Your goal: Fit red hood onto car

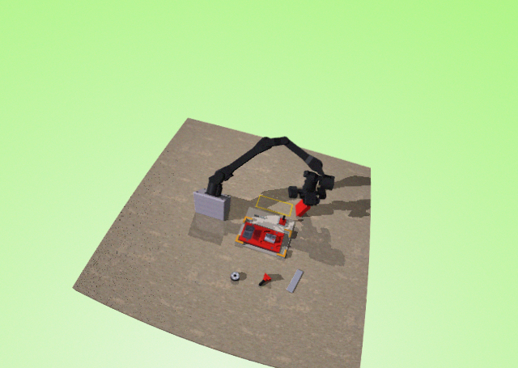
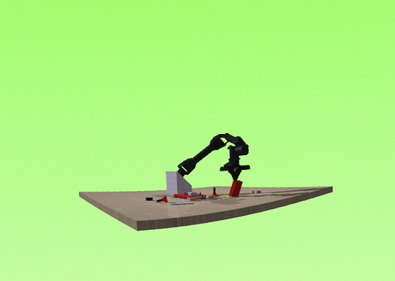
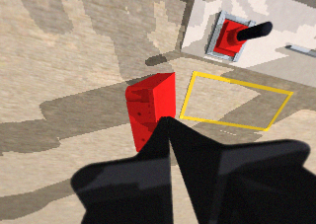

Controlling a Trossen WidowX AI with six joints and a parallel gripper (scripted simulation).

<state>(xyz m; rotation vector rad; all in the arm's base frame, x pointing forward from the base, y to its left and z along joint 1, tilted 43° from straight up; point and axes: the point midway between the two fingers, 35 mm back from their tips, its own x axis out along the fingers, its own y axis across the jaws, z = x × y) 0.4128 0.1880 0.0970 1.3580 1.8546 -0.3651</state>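
Note:
The red hood [image 1: 302, 208] [image 2: 236, 188] [image 3: 164, 98] stands on end on the table, leaning, beside the yellow outline. My gripper [image 2: 235, 180] [image 3: 166, 120] is shut with its fingertips together. The tips are at the hood's upper edge and seem to touch it; I see no part of the hood between them. The red chassis [image 1: 278, 244] [image 2: 182, 196] lies in the jig with orange corners, and the grey engine block [image 1: 269, 237] is on its deck. The pegs are too small to make out.
A red piece with a black post [image 1: 282, 220] [image 2: 214, 192] [image 3: 230, 37] stands on the pale plate between chassis and yellow outline [image 1: 273, 199] [image 3: 222, 123]. A wheel [image 1: 235, 274], a red and black part [image 1: 266, 277] and a grey bar [image 1: 295, 281] lie beyond the jig.

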